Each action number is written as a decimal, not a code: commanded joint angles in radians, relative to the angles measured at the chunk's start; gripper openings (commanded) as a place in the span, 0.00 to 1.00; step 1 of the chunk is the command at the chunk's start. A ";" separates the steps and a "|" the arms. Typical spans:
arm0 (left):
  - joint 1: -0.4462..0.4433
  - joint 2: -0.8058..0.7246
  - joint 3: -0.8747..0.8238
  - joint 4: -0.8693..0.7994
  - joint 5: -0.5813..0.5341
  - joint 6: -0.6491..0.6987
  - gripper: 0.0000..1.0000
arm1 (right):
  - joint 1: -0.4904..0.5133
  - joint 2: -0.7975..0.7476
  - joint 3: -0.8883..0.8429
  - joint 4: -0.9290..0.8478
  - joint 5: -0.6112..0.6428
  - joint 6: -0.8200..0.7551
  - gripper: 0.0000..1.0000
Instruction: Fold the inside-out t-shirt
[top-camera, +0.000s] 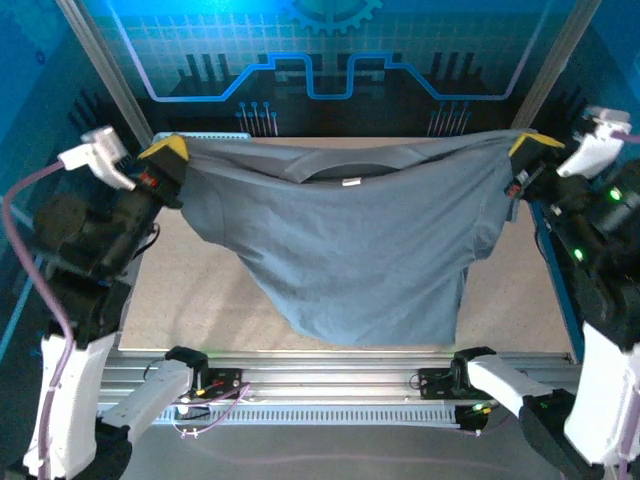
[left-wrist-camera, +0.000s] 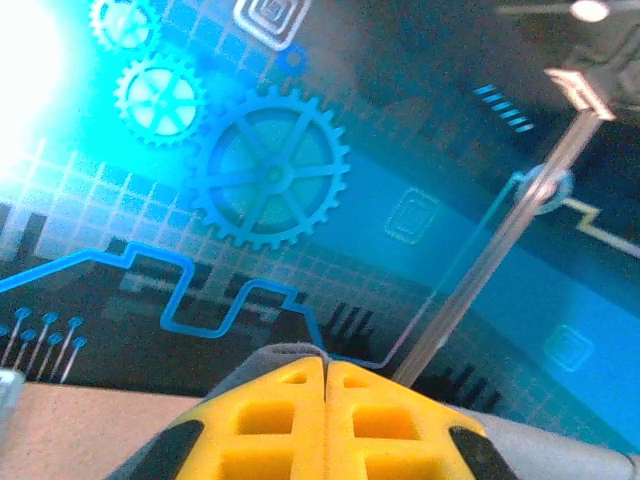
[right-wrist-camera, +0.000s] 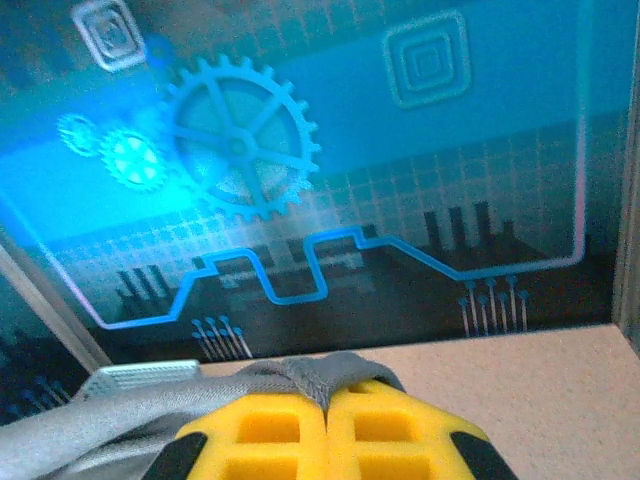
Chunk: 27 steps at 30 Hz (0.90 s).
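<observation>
**Operator:** Where was the garment relative to the surface (top-camera: 200, 290)?

**Technician:** The inside-out t-shirt (top-camera: 370, 250) hung in the air above the tan surface, stretched between the two hands. Its top edge sagged at the neckline. Its lowest part drooped toward the near edge of the surface. Whether the hem touched the surface could not be determined.

**Operator:** What was the state of each hand?

**Technician:** The left hand (top-camera: 165, 150) was closed on the shirt's left top corner. The right hand (top-camera: 535, 143) was closed on the right top corner. In each wrist view the yellow pads (left-wrist-camera: 270, 410) met, with a thin ridge of grey cloth pinched between them.

**Operator:** What faults were judged likely from that condition?

**Technician:** Three, in descending order of extent.

1. Skewed lay-down. The body hung lopsided, with the lower mass gathered right of centre. If the shirt were lowered in that shape, it would probably land creased and off-square, and every later fold would inherit the error.
2. Loss of a corner. Each hand appeared to hold only a small fold near the pad tips. Further spreading or a sharp move could draw the cloth out. One side would then drop and the spread would collapse.
3. Neckline tuck. The slack collar, with its small white label (top-camera: 350, 182) facing up, could roll under the top edge on contact with the surface and leave a hidden ridge.
</observation>
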 joint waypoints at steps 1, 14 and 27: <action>0.007 0.121 0.042 0.017 -0.082 0.036 0.00 | -0.006 0.114 -0.018 0.078 0.077 -0.021 0.00; 0.007 0.071 0.085 0.013 -0.064 0.021 0.00 | -0.032 0.065 -0.005 0.041 -0.077 0.014 0.00; 0.007 -0.218 0.053 0.090 0.061 0.003 0.00 | -0.031 -0.141 0.053 0.062 -0.248 0.018 0.00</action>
